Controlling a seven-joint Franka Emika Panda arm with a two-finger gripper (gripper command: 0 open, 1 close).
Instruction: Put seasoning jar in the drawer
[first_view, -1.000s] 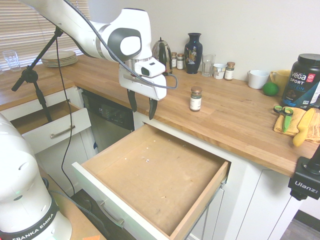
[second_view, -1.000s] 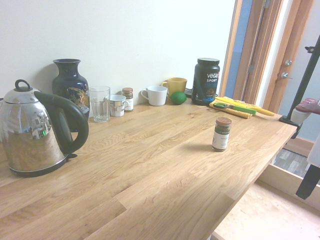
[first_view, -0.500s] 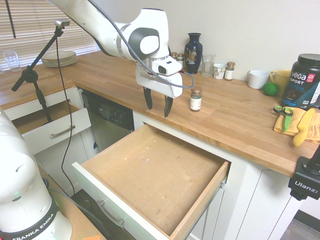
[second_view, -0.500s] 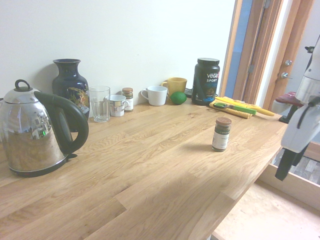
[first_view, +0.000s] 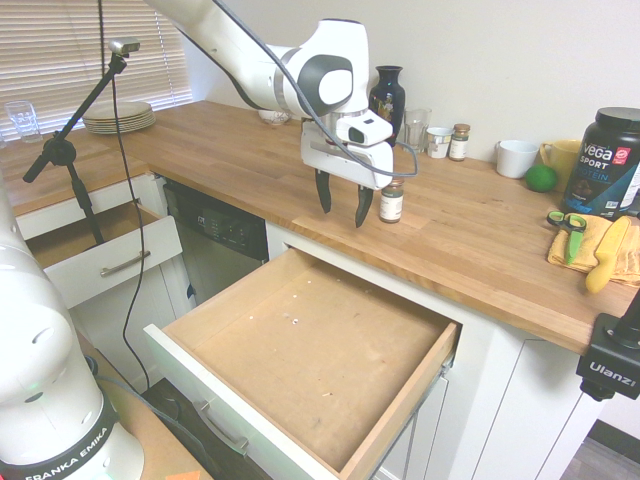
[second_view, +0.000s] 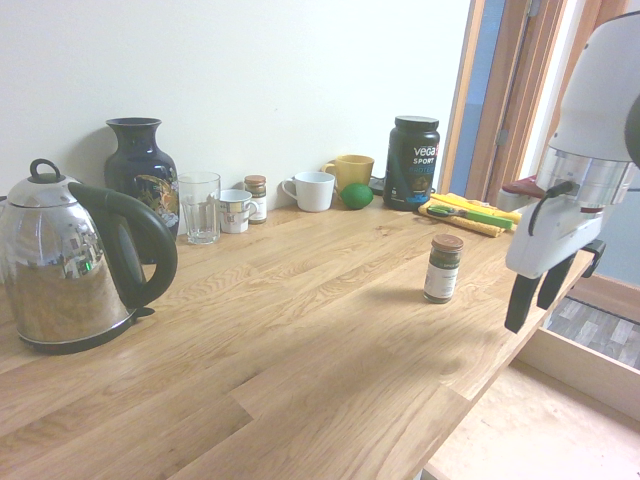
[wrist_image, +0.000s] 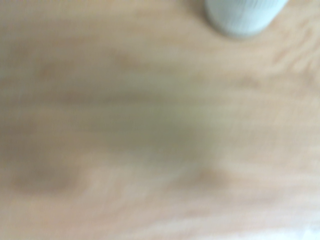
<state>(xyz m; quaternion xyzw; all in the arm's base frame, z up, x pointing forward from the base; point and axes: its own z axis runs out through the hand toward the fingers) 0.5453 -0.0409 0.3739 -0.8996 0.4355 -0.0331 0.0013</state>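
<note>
In the first exterior view, a small bowl (first_view: 273, 117) now shows toward the surface's back edge, where the arm hid that spot less than a second ago. To its right, the hand (first_view: 342, 206) has travelled rightward over the surface (first_view: 478, 210), from beyond its front edge; it is released, fingers apart and holding nothing. Just beside it, the seasoning jar (first_view: 391, 204) has not moved, upright near the surface's front edge, above the open drawer (first_view: 315, 350), which is unchanged.
</note>
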